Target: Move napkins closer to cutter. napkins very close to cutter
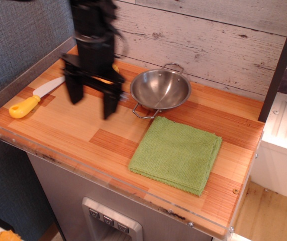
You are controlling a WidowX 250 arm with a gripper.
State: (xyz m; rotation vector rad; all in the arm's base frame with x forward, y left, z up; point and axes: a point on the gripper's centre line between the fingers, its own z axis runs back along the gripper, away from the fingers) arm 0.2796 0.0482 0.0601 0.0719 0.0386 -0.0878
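Note:
The napkins [177,153], a square light-green folded cloth, lie flat at the front right of the wooden counter. The cutter [34,98], a toy knife with a yellow handle and white blade, lies at the far left edge. My gripper [92,103] is blurred by motion, hanging over the middle-left of the counter between the cutter and the steel bowl. Its two black fingers [111,104] stand wide apart and hold nothing. It is well left of the napkins.
A steel bowl [160,89] with wire handles stands behind the napkins. A yellow-orange corn piece is mostly hidden behind my gripper. A whitewashed plank wall [198,35] backs the counter; a clear plastic lip [83,173] runs along the front edge.

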